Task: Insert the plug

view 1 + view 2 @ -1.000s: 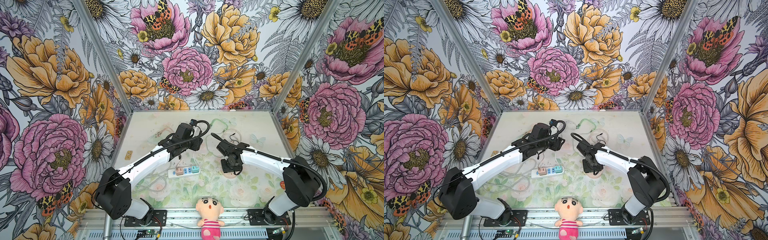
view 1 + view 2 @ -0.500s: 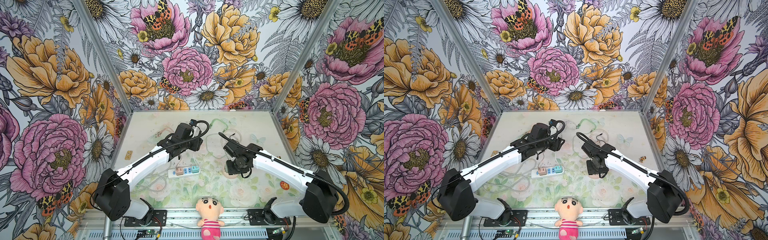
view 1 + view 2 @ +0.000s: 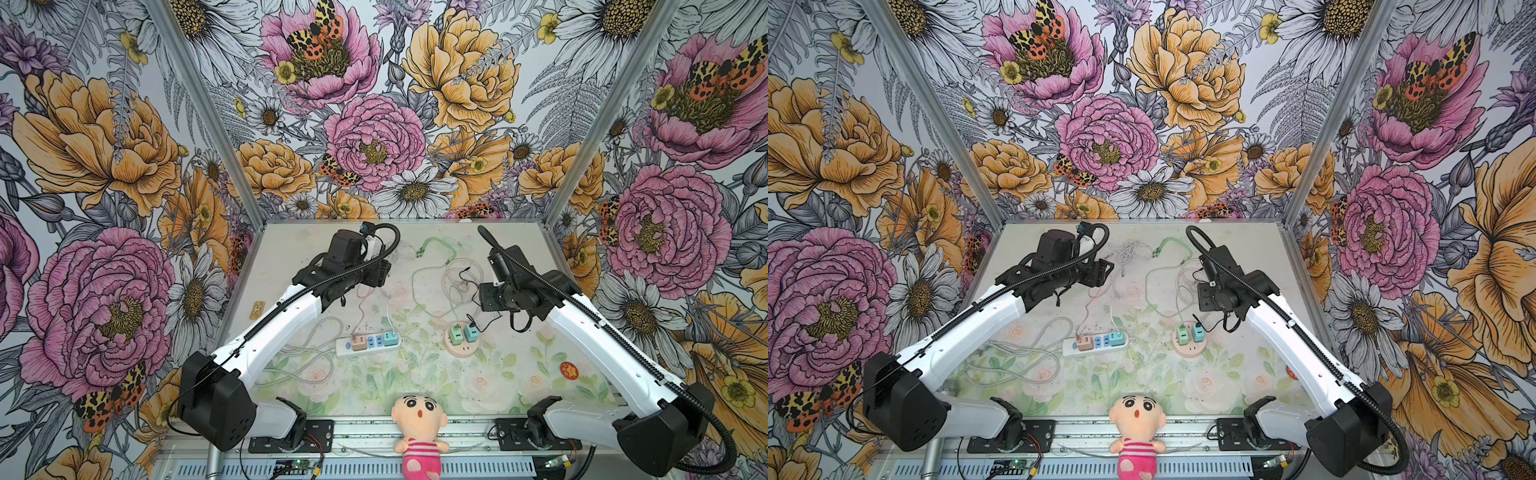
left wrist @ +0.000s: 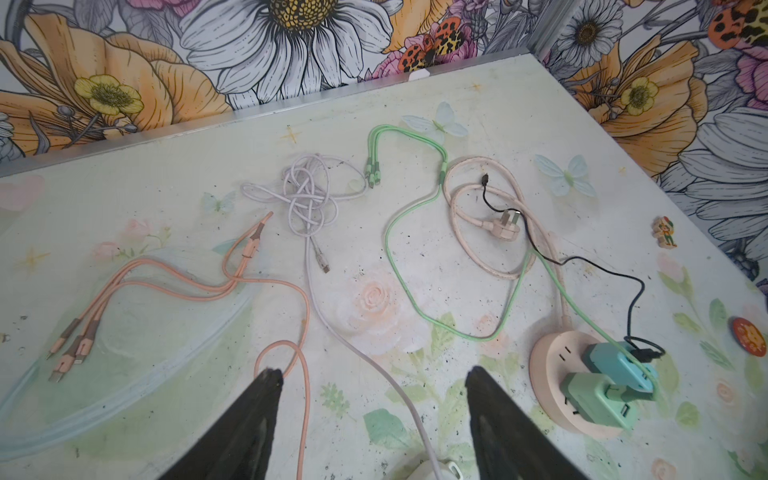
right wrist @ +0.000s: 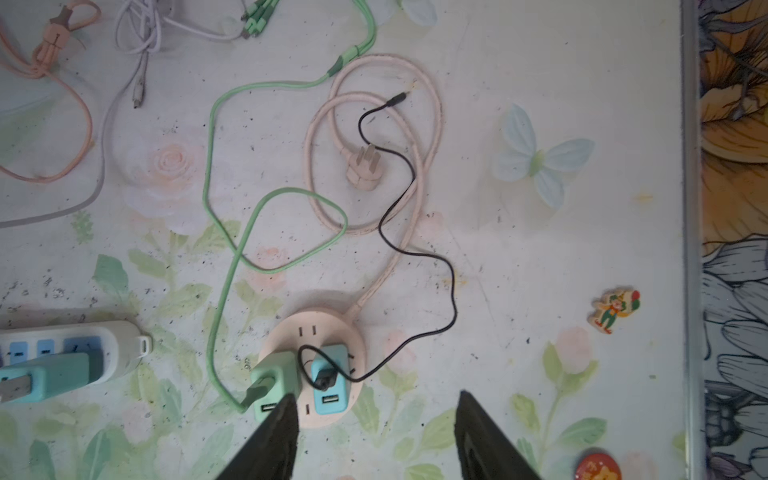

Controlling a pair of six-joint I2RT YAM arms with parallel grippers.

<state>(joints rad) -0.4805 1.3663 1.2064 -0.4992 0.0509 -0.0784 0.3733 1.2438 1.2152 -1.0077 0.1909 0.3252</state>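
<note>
While left end effector (image 4: 372, 372) and right end effector (image 5: 376, 395) hang open, empty, the green plug (image 5: 272, 380) looks seated in the round socket (image 5: 336, 324). Risk: an arm snagging its green cable (image 5: 274, 85) levers it out.

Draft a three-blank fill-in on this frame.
The round socket carries ___ adapters. The black cable plugs into the adapter beside the ___ one. The left gripper and right gripper each hold ___.
Missing: two; green; nothing.
</note>
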